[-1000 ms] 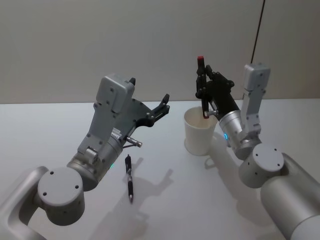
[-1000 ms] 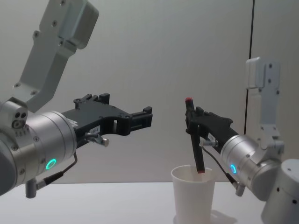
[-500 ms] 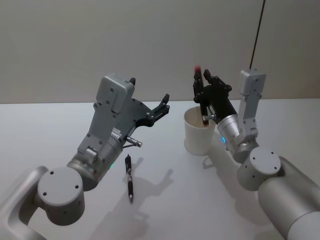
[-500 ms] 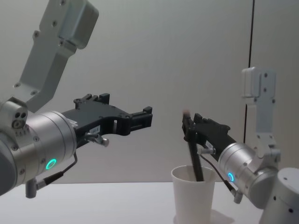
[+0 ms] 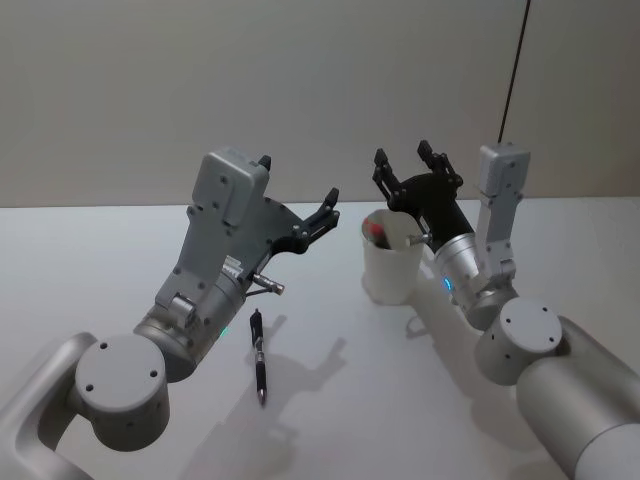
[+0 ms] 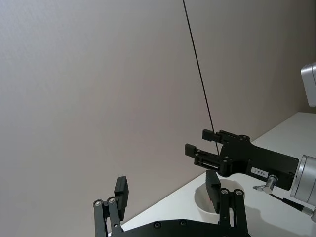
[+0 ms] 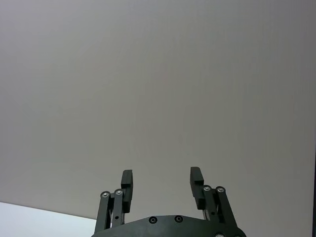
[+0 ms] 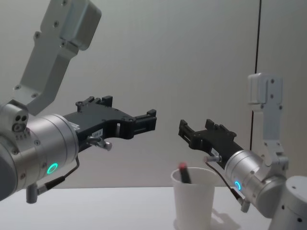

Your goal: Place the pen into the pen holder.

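Well in front of the paper cup [image 5: 388, 275], a black pen [image 5: 259, 357] lies on the white surface [image 5: 90, 250]. The left tool [image 5: 326, 212] hangs open beside the cup, holding nothing. The red-topped pen [image 5: 376, 232] leans inside the cup. Just above the cup's rim the right tool [image 5: 405, 162] is spread wide (and empty). Pulling back low, it could knock the light cup over. A second ago it gripped that pen upright over the cup.

plain white tapered paper cup [image 5: 388, 270] under right tool [image 5: 405, 157]: white all over | red-tipped dark pen [image 8: 185, 173] inside it | slim black pen [image 5: 259, 356] on white surface [image 5: 100, 260] | left tool [image 8: 152, 120], right tool: both matte black
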`<action>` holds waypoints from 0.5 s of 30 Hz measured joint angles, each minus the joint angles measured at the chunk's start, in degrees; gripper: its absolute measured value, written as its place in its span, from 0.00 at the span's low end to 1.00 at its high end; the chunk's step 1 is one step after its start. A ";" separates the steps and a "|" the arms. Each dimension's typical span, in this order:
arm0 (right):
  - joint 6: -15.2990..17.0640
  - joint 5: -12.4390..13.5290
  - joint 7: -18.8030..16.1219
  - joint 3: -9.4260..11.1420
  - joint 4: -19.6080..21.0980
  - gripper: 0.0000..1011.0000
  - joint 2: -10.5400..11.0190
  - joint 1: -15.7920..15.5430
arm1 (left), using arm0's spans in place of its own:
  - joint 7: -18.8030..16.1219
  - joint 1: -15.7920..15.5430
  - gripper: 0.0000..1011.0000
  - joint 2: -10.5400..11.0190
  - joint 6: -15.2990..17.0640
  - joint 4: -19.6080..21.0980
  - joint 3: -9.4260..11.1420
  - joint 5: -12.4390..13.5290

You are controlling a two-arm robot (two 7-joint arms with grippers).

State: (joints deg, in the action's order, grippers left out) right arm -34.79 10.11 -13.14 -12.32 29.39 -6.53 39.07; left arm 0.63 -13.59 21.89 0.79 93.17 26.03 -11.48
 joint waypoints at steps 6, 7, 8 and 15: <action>0.29 -0.16 -0.10 0.12 0.78 0.85 0.12 -0.40 | 0.00 0.00 0.99 0.00 0.00 0.00 0.00 0.00; 0.53 -0.21 -0.11 0.18 1.19 0.85 0.17 -0.60 | 0.00 0.00 0.99 0.00 0.00 0.00 0.00 0.00; 0.75 -0.23 -0.11 0.21 1.41 0.90 0.19 -0.69 | 0.00 0.00 0.99 0.00 0.00 0.00 0.00 0.00; 3.82 -0.36 -0.05 0.70 5.22 0.99 0.78 -2.36 | 0.00 0.00 0.99 0.00 0.00 0.00 0.00 0.00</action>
State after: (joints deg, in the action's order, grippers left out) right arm -30.98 9.75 -13.19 -11.62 34.61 -5.76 36.71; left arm 0.63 -13.59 21.89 0.79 93.18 26.02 -11.48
